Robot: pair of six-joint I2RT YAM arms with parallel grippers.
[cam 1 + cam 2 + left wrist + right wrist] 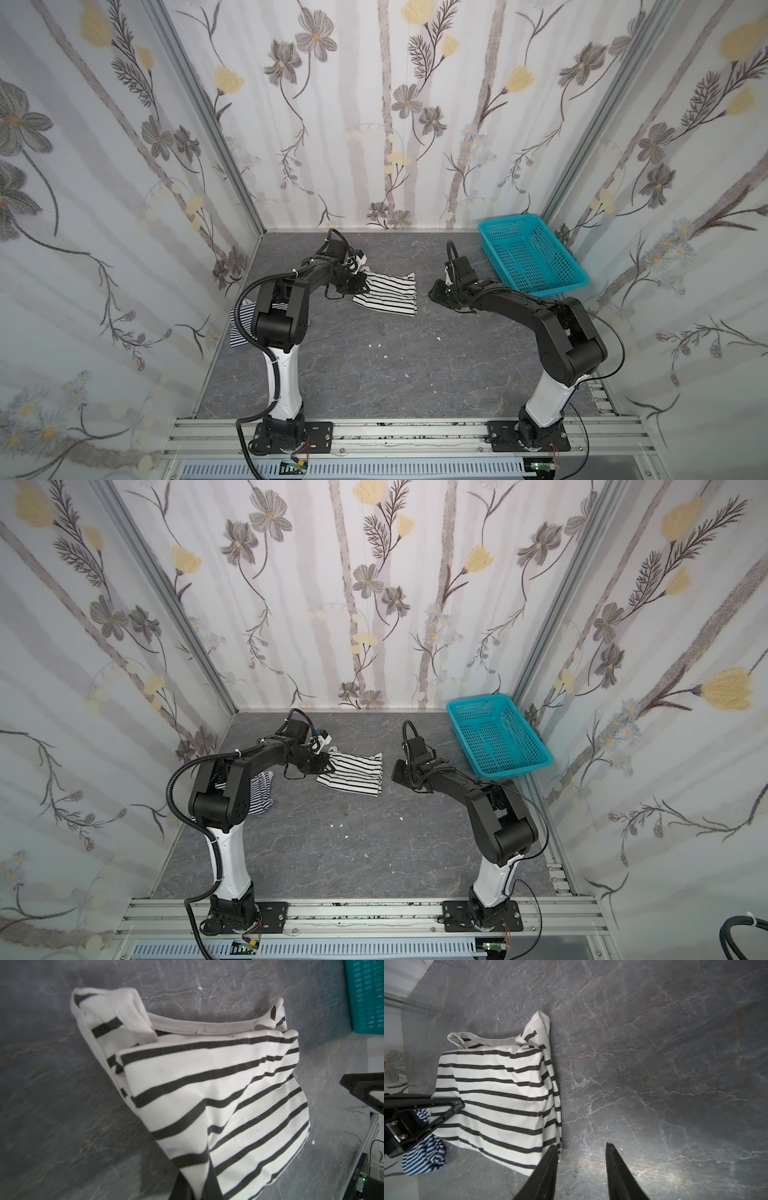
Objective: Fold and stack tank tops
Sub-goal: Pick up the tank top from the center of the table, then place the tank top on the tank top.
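The white tank top with wide black stripes lies partly folded on the grey floor, straps toward the back wall. My left gripper is shut on its left edge, and in the left wrist view the cloth runs in between the dark jaws of the left gripper. My right gripper stands open just off the top's right edge, holding nothing. The navy fine-striped tank top lies crumpled behind the left arm.
A teal perforated basket stands at the back right corner, close behind the right arm. Small white specks dot the floor in the middle. Papered walls close in three sides.
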